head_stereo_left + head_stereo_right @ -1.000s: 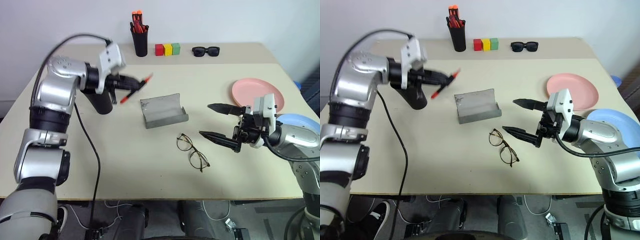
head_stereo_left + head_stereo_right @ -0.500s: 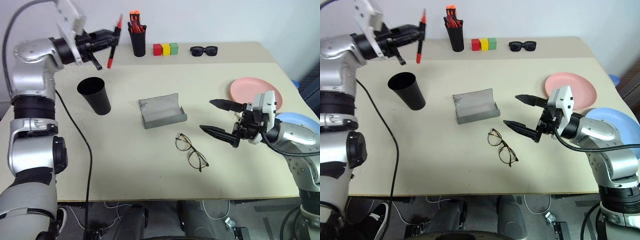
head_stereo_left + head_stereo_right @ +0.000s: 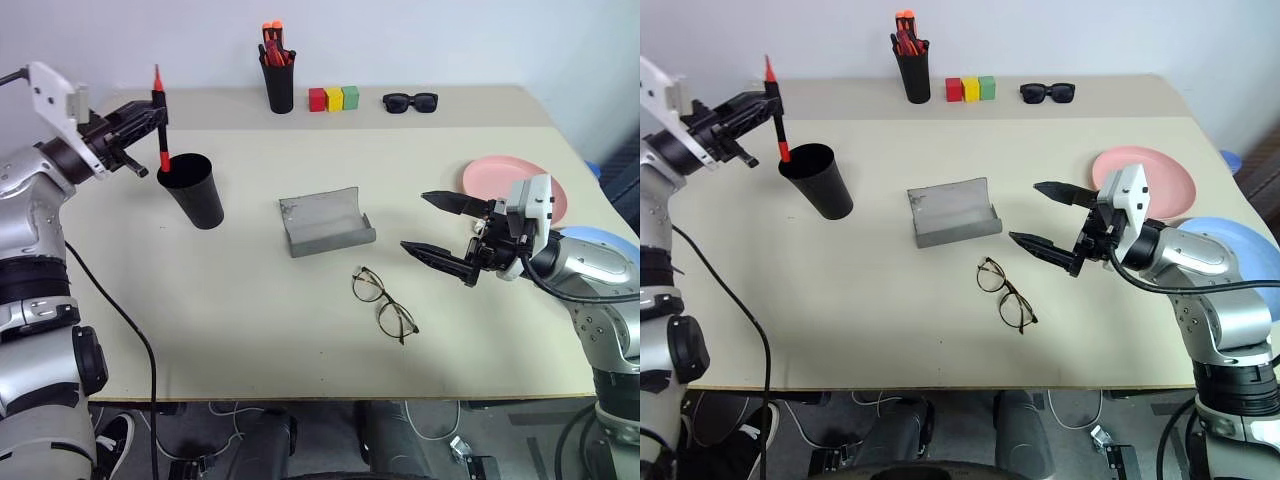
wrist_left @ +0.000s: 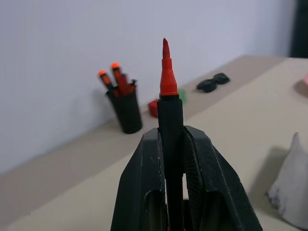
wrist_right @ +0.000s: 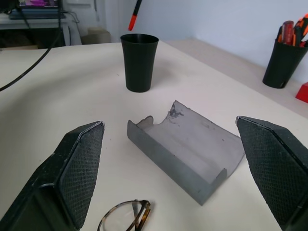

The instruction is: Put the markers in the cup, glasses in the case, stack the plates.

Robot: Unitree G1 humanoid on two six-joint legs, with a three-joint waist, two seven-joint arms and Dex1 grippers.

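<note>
Marker: one marker (image 3: 160, 122) stands upright, pinched in the left gripper (image 3: 143, 113), its red lower tip just above the rim of the cup (image 3: 192, 190), on the cup's left side.
Left gripper: clamped on the marker's dark body, seen close in the left wrist view (image 4: 169, 144).
Right gripper: right gripper (image 3: 447, 232) spread wide and empty, hovering well right of the cup, just right of the glasses (image 3: 383, 303).
Step in hand: dropping the marker in; likely best to centre the tip over the cup's mouth, lower it inside, then let go so the cup isn't tipped.
Case: case (image 3: 326, 224) lies open, right of the cup.
Plates: pink plate (image 3: 510, 182) far right of the cup, blue plate (image 3: 1230, 240) beside it, unstacked.
Surface: beige table (image 3: 260, 320), flat and matte.
Room: white wall behind; pen holder (image 3: 279, 80), coloured blocks (image 3: 334, 98) and sunglasses (image 3: 411, 101) sit beyond the cup.
</note>
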